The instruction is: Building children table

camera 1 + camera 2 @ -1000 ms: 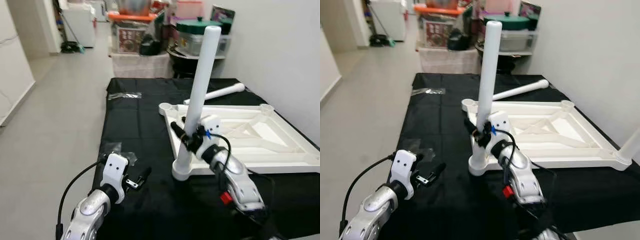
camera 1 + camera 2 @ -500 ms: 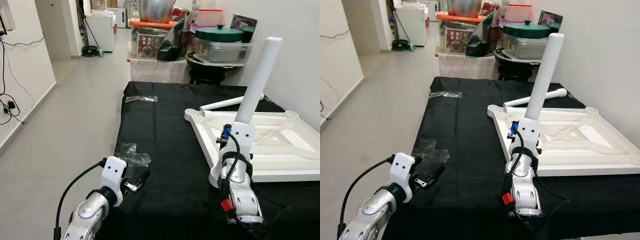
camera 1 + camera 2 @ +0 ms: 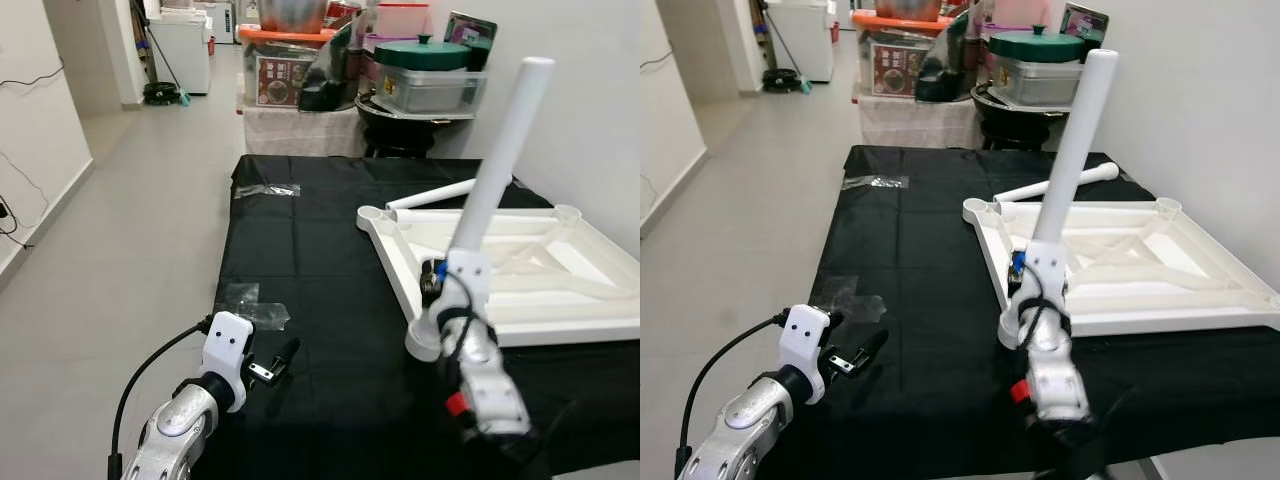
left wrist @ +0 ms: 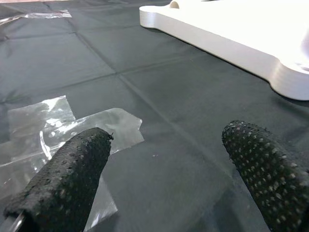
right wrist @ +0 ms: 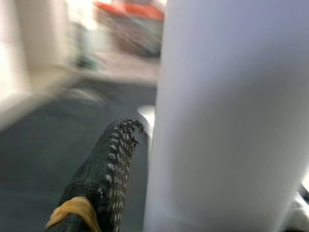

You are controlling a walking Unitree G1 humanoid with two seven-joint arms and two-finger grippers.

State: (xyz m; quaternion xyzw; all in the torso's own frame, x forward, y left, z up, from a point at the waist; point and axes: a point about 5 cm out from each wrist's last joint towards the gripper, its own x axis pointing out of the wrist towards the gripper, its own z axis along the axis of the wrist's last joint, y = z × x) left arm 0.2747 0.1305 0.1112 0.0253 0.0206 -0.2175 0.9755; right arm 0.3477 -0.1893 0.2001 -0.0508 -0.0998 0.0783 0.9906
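Observation:
A white children's table top (image 3: pixel 570 332) lies upside down on a table covered in black cloth (image 3: pixel 320 260). A white table leg (image 3: pixel 500 150) stands tilted in its near left corner socket (image 3: pixel 424 341). My right gripper (image 3: pixel 432 283) is open around the leg low down, just above the socket. In the right wrist view the leg (image 5: pixel 222 111) stands clear of one black finger (image 5: pixel 106 174). A second white leg (image 3: pixel 432 195) lies flat behind the far edge of the table top. My left gripper (image 3: pixel 278 362) hovers open over the cloth near the front left, its fingers (image 4: pixel 72 169) holding nothing.
Clear plastic film (image 3: pixel 250 305) lies on the cloth ahead of the left gripper, and another piece (image 3: pixel 267 190) lies at the far left corner. Boxes, pots and a green-lidded tray (image 3: pixel 425 75) are stacked behind the table. A white wall runs on the right, tiled floor (image 3: pixel 120 200) on the left.
The whole picture has shifted, so the camera moved. My right arm has come round from the leg's right side to its front, open around it. The left gripper stays open in the same place.

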